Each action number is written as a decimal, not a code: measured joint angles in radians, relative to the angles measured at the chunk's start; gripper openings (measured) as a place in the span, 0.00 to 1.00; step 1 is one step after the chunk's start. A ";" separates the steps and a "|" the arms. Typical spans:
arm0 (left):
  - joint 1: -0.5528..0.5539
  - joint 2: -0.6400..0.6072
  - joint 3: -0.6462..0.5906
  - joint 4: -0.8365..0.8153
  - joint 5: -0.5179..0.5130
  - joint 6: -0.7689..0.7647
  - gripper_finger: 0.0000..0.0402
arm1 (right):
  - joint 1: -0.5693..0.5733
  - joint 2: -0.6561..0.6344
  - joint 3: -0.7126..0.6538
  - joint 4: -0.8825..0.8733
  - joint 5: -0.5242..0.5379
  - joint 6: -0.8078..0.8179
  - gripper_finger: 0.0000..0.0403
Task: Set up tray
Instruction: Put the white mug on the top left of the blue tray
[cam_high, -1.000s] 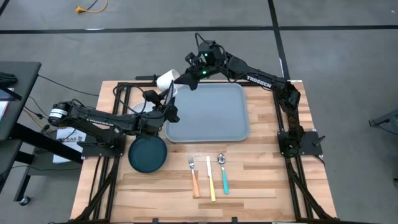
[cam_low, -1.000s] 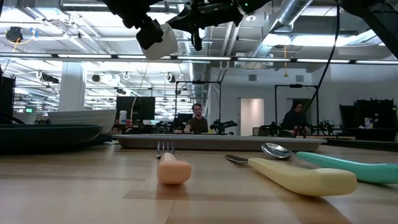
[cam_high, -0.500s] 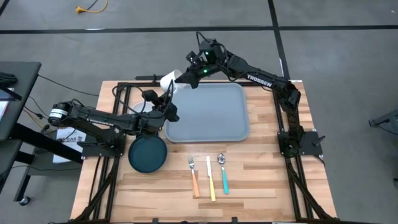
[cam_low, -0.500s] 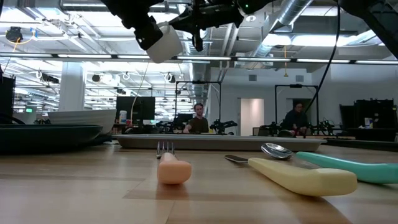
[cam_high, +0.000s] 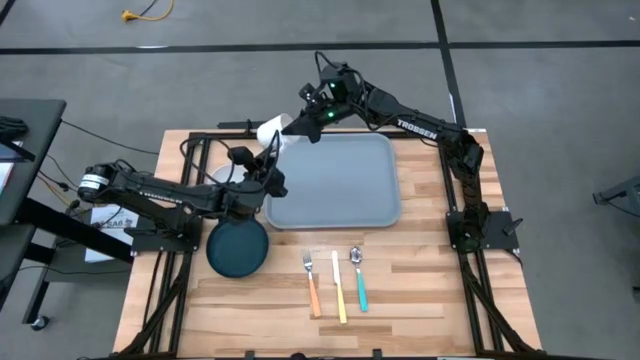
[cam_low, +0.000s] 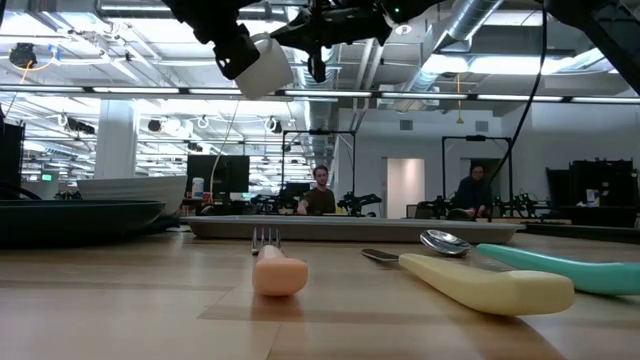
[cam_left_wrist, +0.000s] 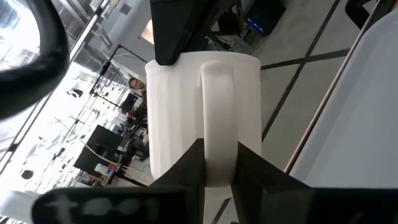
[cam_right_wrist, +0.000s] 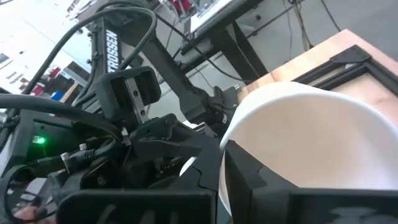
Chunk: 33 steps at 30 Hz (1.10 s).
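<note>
A white mug (cam_high: 268, 130) hangs in the air over the far left corner of the grey-blue tray (cam_high: 335, 185), which lies flat on the table. Both grippers are shut on the mug. My left gripper (cam_high: 271, 150) reaches it level from the near left, and my right gripper (cam_high: 289, 124) comes from the right. In the low view the mug (cam_low: 262, 68) is tilted, high above the table, between the two arms. My left gripper pinches the mug's handle (cam_left_wrist: 217, 134) between its two fingers (cam_left_wrist: 191, 168), one on each side of the loop. The fingers come level at it and the mug is clear of the table. My right gripper holds the mug's rim (cam_right_wrist: 231, 138), one finger (cam_right_wrist: 249, 171) inside the mug and the other outside. It slants slightly down from the table's right side. The mug is lifted and tilted.
A dark teal plate (cam_high: 238, 248) lies near the tray's near left corner. A fork (cam_high: 312, 285), a knife (cam_high: 339, 290) and a spoon (cam_high: 359, 280) lie side by side in front of the tray. A white bowl (cam_high: 223, 172) sits under the left arm.
My left gripper has shut on the mug's handle without shifting place. The mug has tipped slightly in the low view and stays up in the air in my right gripper's hold.
</note>
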 joint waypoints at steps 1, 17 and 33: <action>-0.005 0.000 0.000 0.001 -0.008 0.006 0.08 | -0.002 0.000 0.000 -0.002 -0.004 0.000 0.00; -0.019 -0.001 0.000 0.001 -0.089 0.006 0.08 | -0.007 -0.003 0.001 -0.078 -0.007 -0.061 0.00; -0.020 -0.002 0.000 0.003 -0.031 -0.048 0.08 | -0.068 -0.027 0.001 -0.311 0.015 -0.310 0.00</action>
